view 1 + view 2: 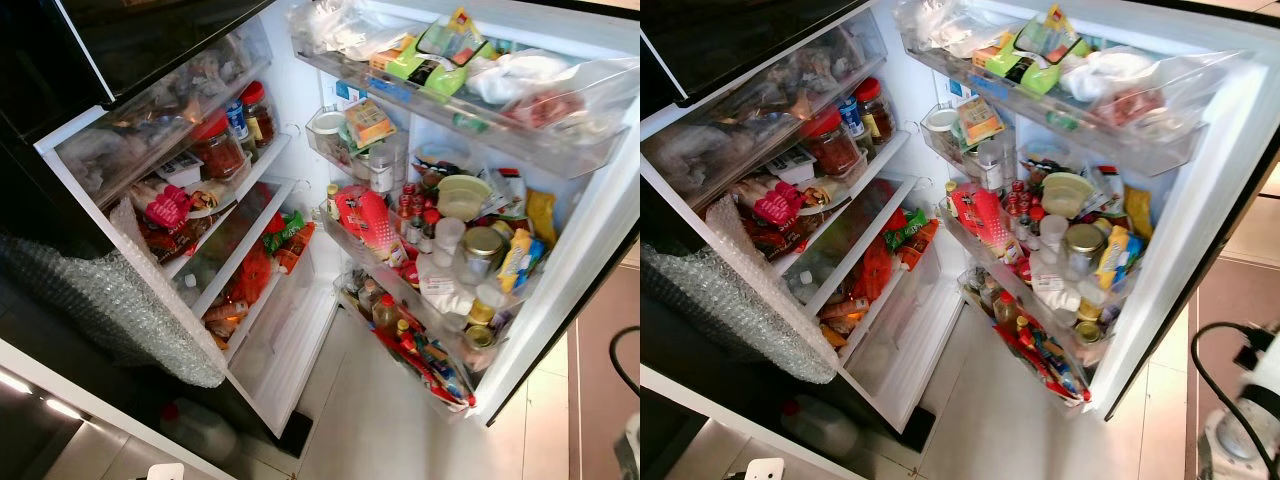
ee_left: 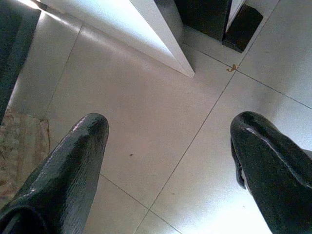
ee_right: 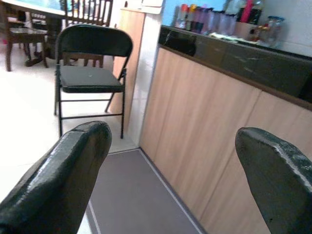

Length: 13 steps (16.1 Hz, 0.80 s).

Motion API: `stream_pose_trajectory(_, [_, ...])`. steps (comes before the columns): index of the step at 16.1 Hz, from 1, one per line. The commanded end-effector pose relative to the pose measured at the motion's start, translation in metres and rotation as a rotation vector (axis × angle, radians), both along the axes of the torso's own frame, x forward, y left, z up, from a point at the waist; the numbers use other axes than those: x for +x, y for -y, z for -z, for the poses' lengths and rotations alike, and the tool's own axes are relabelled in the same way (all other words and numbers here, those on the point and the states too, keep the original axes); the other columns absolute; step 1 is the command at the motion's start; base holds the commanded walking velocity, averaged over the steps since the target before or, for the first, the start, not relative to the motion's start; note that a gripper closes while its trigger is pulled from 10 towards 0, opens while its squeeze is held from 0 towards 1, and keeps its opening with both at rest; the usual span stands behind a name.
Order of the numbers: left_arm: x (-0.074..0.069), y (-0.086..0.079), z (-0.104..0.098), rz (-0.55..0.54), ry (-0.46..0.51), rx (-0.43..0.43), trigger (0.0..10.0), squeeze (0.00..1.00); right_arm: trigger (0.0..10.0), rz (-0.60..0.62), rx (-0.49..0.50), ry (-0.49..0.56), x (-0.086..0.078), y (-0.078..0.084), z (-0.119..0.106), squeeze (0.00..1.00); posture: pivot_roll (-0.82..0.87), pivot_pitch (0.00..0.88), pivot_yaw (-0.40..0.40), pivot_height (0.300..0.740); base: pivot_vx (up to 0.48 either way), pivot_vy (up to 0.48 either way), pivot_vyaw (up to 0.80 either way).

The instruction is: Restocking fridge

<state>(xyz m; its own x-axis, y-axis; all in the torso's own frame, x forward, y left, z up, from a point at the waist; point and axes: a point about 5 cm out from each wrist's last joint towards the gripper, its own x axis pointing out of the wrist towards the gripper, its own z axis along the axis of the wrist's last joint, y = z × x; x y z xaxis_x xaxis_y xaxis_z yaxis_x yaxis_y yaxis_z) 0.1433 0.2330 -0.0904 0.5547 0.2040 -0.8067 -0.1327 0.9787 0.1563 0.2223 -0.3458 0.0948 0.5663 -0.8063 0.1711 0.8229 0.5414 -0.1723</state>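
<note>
I count one fridge (image 1: 300, 90) with its one door (image 1: 560, 250) open. The door has two lower racks full of bottles and jars. I see two red-lidded jars (image 1: 225, 150) inside. Ahead of my right pincer (image 3: 173, 161) stands one black folding chair (image 3: 90, 78). My left pincer (image 2: 170, 161) points at one tiled floor (image 2: 146, 122).

Both head eyes look down into the open fridge (image 1: 300, 130); wrist cameras apparently face floor and cabinets.
</note>
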Motion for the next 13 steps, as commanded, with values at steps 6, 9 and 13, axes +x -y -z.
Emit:
stream_pose_trajectory(6, [-0.002, -0.007, -0.001, 0.046, -0.022, 0.028, 10.0, 0.00, 10.0, -0.150, 0.007, -0.041, 0.014, -0.021, -0.001, 0.00, -0.09, 0.000, 0.147, 0.740, 0.000, 0.000, 0.00])
stream_pose_trajectory(9, [-0.001, -0.007, -0.001, 0.055, -0.021, 0.029, 10.0, 0.00, 10.0, -0.183, -0.008, -0.052, 0.016, -0.023, -0.003, 0.00, -0.09, 0.012, 0.145, 0.740, 0.000, 0.000, 0.00])
stream_pose_trajectory(13, [0.000, -0.007, -0.002, 0.060, -0.021, 0.030, 10.0, 0.00, 10.0, -0.283, 0.007, -0.063, 0.021, -0.031, -0.004, 0.00, -0.09, 0.021, 0.147, 0.740, 0.000, 0.000, 0.00])
